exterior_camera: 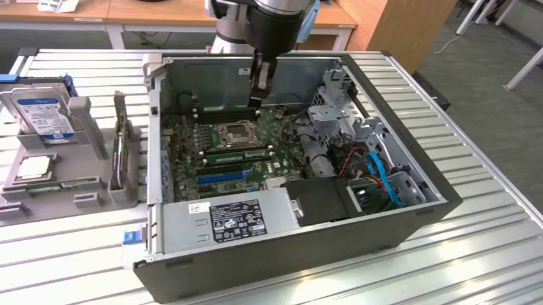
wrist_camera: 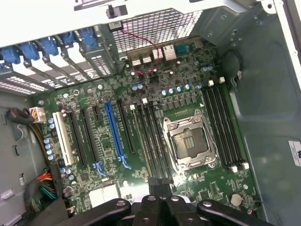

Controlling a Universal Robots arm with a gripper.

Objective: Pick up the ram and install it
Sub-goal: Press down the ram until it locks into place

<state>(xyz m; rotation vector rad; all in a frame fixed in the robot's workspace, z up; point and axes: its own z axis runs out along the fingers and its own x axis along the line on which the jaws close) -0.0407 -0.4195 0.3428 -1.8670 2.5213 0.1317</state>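
Ram (exterior_camera: 61, 185), green narrow stick, lies flat on the gray parts tray (exterior_camera: 17, 206) at the exterior view's left, outside the computer case (exterior_camera: 280, 276) and well apart from the end effector (exterior_camera: 255, 101). On the same tray: square silver processor chip (exterior_camera: 34, 167) just far of the stick, blue-labelled hard drive (exterior_camera: 41, 114) standing at the far end. A second thin board stands on edge in a gray holder (exterior_camera: 121, 152) between tray and case; cannot tell if it is the twin stick.

End effector hangs inside the open case, fingers pressed together, tips high above the motherboard (exterior_camera: 191, 143). Nothing is pinched between the fingers.

In the wrist view the end effector (wrist_camera: 159, 184) is over the motherboard (wrist_camera: 89, 141), next to the open socket (wrist_camera: 189, 142), with black memory slots (wrist_camera: 221, 127) running on both sides of the socket and a long blue expansion slot (wrist_camera: 114, 134) further off.

Power supply (exterior_camera: 229, 219) fills the near left corner of the case. Case rests on the ribbed metal desk (exterior_camera: 475, 254).
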